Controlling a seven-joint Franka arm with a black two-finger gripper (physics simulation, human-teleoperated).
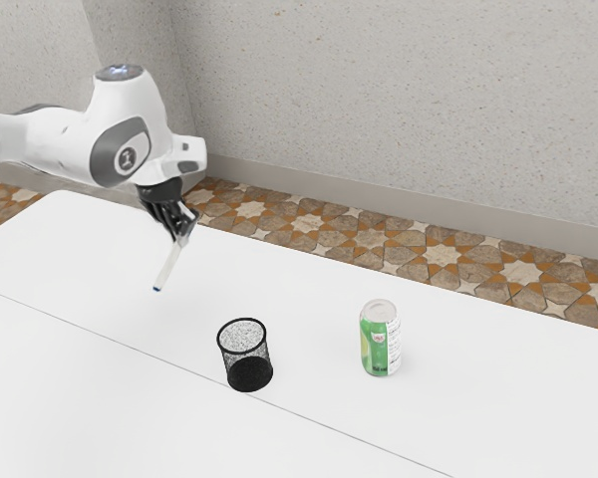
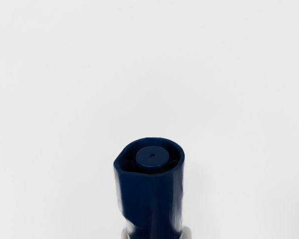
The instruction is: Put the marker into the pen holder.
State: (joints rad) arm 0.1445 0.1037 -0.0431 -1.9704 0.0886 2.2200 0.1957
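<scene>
Upper left, the black two-finger gripper (image 1: 185, 232) clasps the slim white, blue-ended marker (image 1: 167, 267), tilted. Carrying seems the current step; next, straighten it above the round black mesh pen holder (image 1: 247, 376), lower centre-left, before lowering.

The white, smooth-topped table (image 1: 110, 398) has a thin dark seam across it. On it stand an upright, round black mesh pen holder (image 1: 248, 374) and, well apart, an upright green-and-white cylindrical metal can (image 1: 380, 341).

Speckled grey wall (image 1: 399, 100), patterned tile floor (image 1: 369, 239).
</scene>
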